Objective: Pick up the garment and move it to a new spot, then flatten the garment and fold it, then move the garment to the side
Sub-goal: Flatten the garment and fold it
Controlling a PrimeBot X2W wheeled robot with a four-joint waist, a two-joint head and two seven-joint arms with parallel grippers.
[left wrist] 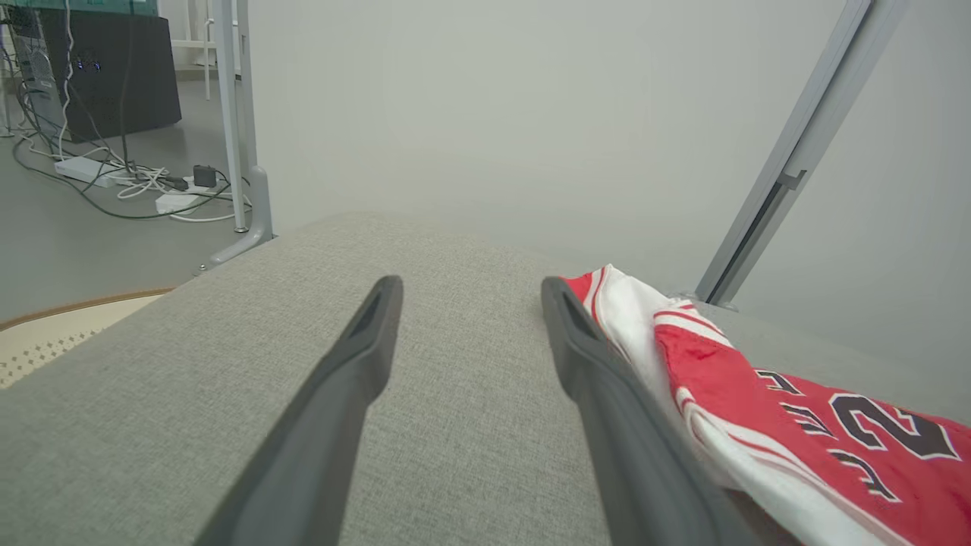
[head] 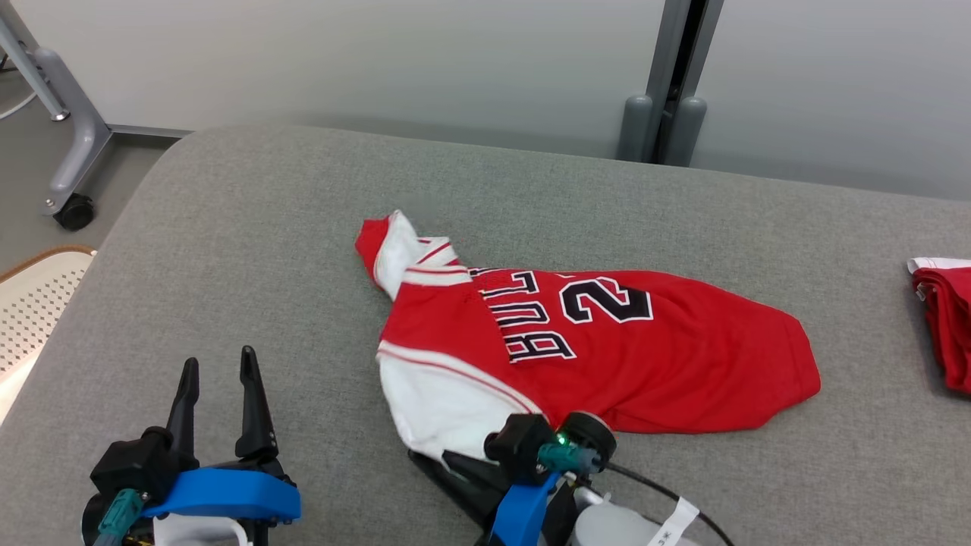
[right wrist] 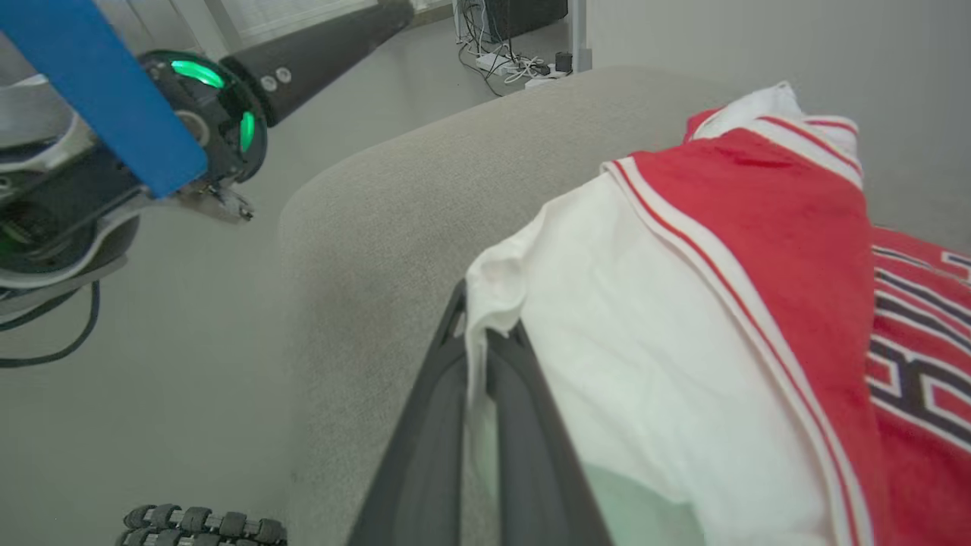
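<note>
The garment [head: 592, 349] is a red and white jersey with black lettering, lying crumpled in the middle of the grey padded table [head: 250, 227]. My right gripper [right wrist: 485, 322] is at its near white corner, shut on the edge of the white fabric, which is pinched between the two dark fingers. In the head view that gripper [head: 432, 459] reaches under the garment's near-left corner. My left gripper [head: 218, 375] rests at the lower left over bare table, open and holding nothing. In the left wrist view the left gripper [left wrist: 470, 292] has the garment [left wrist: 758, 394] just beside its right finger.
Another red garment [head: 944, 322] lies at the table's right edge. A wheeled metal frame leg [head: 72, 197] stands on the floor at the far left, with a pale perforated seat [head: 34, 303] beside the table. A grey post [head: 667, 114] rises behind the table.
</note>
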